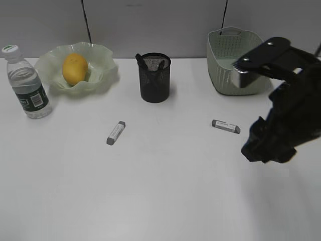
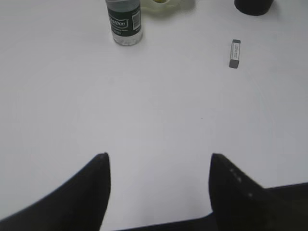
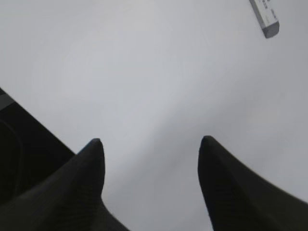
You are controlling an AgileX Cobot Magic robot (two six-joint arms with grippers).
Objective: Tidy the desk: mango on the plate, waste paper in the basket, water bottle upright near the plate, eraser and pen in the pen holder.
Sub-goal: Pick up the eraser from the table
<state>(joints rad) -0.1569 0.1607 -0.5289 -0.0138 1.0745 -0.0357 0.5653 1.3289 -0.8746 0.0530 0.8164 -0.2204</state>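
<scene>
Your right pincer (image 3: 149, 144) and left pincer (image 2: 159, 159) both hang wide and empty over the bare table (image 1: 165, 191). Two erasers (image 1: 116, 132) (image 1: 225, 126) lie apart ahead of the pen holder (image 1: 154, 78); the mango (image 1: 74, 69) sits in the plate (image 1: 103, 65), water bottle (image 1: 27, 83) upright beside it, basket (image 1: 220, 60) far right.

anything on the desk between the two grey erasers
No. In the exterior view the white tabletop is bare between the left grey rectangular eraser and the right grey eraser; the black wire-mesh pen holder stands farther back.
</scene>
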